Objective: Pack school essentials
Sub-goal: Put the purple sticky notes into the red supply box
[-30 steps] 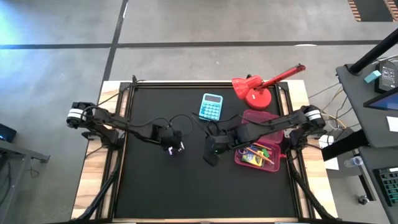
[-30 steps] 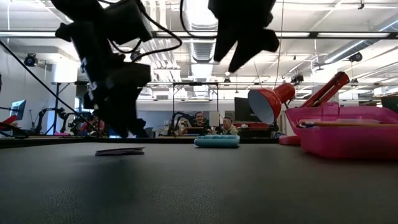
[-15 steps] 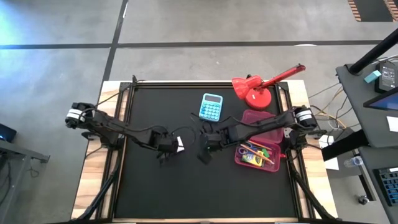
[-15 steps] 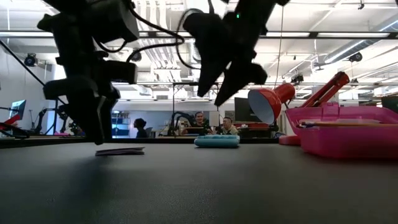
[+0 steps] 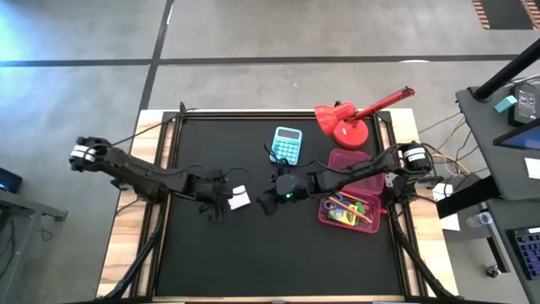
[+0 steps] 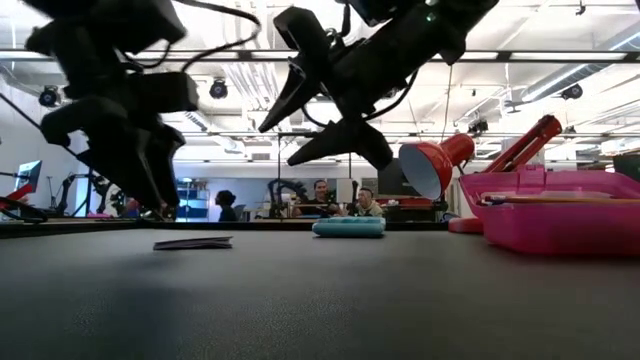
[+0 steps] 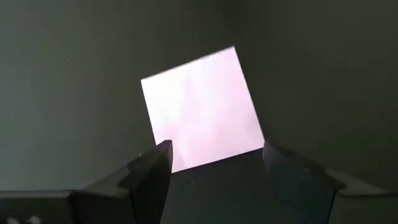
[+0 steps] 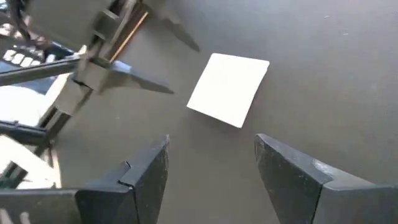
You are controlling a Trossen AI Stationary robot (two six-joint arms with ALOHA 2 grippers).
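Black matting covers the table (image 5: 202, 253), with wooden edges showing at both sides and a grey concrete floor beyond; in the low view I see people seated far off in the workshop behind.

Near the centre of the table lies the small white square (image 5: 239, 200), flat on the mat and touched by nothing. My left hand (image 5: 216, 201) sits just at its 9 o'clock side, fingers spread wide and holding nothing; from the left wrist view the square (image 7: 200, 107) lies just ahead of the two fingertips (image 7: 163, 151), tilted on the mat. My right hand (image 5: 267, 203) hangs just at the square's 3 o'clock side, above the mat, fingers parted and empty; its wrist view shows the square (image 8: 228, 89) ahead of it with the left hand's fingers beyond.

Toward 3 o'clock on the table stands the pink box (image 5: 330, 219), open, its lid raised at the far side. Inside I make out the blue-handled scissors (image 5: 339, 203), thin orange pencils (image 5: 361, 214) and a yellow-green crayon box (image 5: 340, 217). At 12 o'clock lies the light blue calculator (image 5: 287, 144), and at about 1 o'clock stands the red desk lamp (image 5: 348, 121), its arm reaching out past the table edge
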